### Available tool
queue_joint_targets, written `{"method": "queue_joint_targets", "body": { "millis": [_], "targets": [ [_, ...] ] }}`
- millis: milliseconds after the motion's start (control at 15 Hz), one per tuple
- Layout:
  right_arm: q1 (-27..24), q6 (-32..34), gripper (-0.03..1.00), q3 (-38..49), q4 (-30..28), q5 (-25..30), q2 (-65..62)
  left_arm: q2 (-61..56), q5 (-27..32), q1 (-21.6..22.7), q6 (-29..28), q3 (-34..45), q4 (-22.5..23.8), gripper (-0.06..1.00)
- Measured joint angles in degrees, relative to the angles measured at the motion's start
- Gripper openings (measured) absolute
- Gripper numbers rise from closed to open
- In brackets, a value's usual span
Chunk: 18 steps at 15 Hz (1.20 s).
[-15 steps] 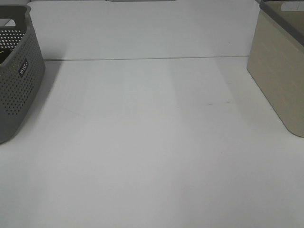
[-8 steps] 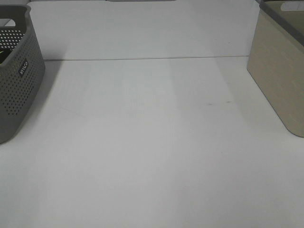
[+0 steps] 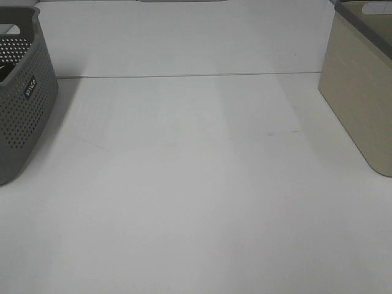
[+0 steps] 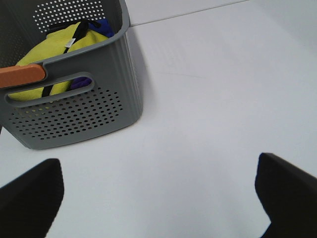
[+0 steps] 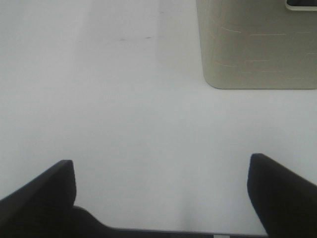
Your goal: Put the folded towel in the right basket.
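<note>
Yellow cloth (image 4: 54,49) sits in the grey basket (image 4: 74,114), ahead of my left jaws; both pairs spread apart, empty. Beige basket (image 5: 257,44) lies beyond the right jaws. Risk: snagging the basket rim when I lift the cloth.

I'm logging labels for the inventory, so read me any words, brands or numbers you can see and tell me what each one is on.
Small white-lettered label on the side of the grey perforated basket: too small and blurred to read for certain.
White tag on the yellow cloth inside that basket: too small to read.
Beige basket: no text visible.
Table: no text visible.
</note>
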Motion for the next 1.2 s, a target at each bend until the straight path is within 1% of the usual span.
{"method": "queue_joint_targets", "body": {
  "millis": [400, 1200],
  "targets": [
    [0.0, 0.0, 0.87, 0.1, 0.0, -0.1, -6.6, 0.0, 0.0, 0.0, 0.0, 0.0, 0.0, 0.99],
    [0.0, 0.0, 0.87, 0.1, 0.0, -0.1, -6.6, 0.0, 0.0, 0.0, 0.0, 0.0, 0.0, 0.99]
  ]
}}
